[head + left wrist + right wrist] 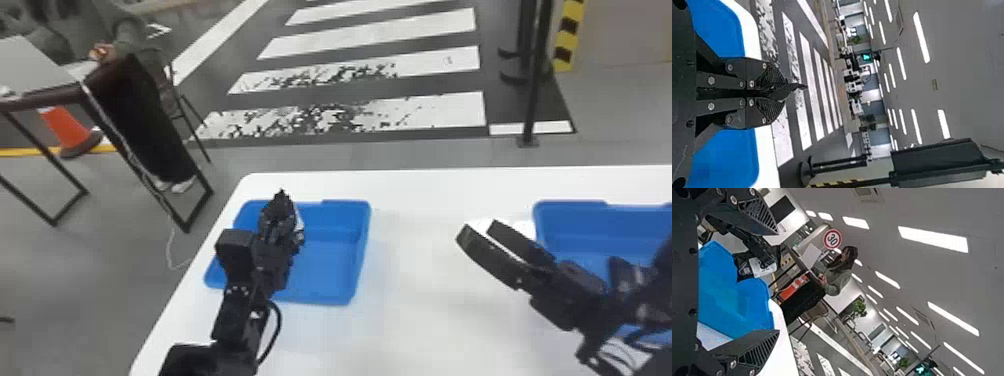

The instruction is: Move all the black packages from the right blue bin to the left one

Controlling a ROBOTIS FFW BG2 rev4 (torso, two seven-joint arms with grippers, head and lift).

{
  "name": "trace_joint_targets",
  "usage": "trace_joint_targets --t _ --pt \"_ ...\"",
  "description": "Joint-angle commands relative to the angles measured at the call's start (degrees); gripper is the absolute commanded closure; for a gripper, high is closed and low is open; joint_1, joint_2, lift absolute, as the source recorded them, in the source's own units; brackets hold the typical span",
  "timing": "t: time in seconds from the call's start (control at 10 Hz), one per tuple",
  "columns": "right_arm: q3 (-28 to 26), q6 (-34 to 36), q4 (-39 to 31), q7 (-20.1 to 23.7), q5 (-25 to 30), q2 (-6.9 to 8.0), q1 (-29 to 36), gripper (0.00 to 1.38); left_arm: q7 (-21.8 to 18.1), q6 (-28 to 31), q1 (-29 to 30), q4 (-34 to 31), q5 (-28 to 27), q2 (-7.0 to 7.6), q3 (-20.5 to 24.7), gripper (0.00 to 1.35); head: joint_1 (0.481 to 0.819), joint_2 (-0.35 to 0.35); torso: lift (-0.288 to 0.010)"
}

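Clock: 12 is straight ahead of you.
Table (425, 310): white top, both bins on it.
Left bin (330, 260): blue, between your 11 and 12.
Left gripper (281, 200): above the left bin, pointing to about 12. Fingers nearly together, nothing between them.
Black package: none in your left gripper; one at the left bin (white label faces the right wrist camera). You can't tell from here how high it is.
Right bin (570, 225): blue, about your 2, partly behind your right arm (565, 295). Dark shapes lie over its inside (package or arm parts, can't tell).
Right gripper (472, 230): about your 1, just off the right bin's near-left side in the head view, fingers aimed at about 10. Spread well apart, nothing between them.
Floor (350, 155): grey, beyond the table, white stripes at your 12.
Post (532, 90): black, standing on the floor about your 1.
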Motion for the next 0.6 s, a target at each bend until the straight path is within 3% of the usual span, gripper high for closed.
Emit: trace_joint_targets --t 0.0,0.1,0.3,0.5 --pt "-5.8 2.92 -3.41 -0.5 6.77 0.47 1.89 0.13 -0.03 -3.4 1.31 0.32 4.43 -0.46 0.55 0.46 0.695 0.35 -0.132" --pt "-10.83 7.0 -7.91 -2.25 11.57 1.0 4.43 0.13 -0.12 -8.04 2.29 0.18 8.09 -0.63 -0.48 0.11 0.695 0.35 -0.132" --pt "-22.26 19.51 -22.25 -9.99 20.48 3.28 12.02 0.14 -0.12 -12.4 5.67 -3.62 12.55 -0.89 -3.34 0.15 0.695 0.323 -0.132" --pt "-28.08 34.98 -33.22 -18.34 25.85 4.25 15.39 0.14 -0.56 -12.83 9.75 -8.12 14.15 -1.07 -5.28 0.15 0.695 0.245 -0.132"
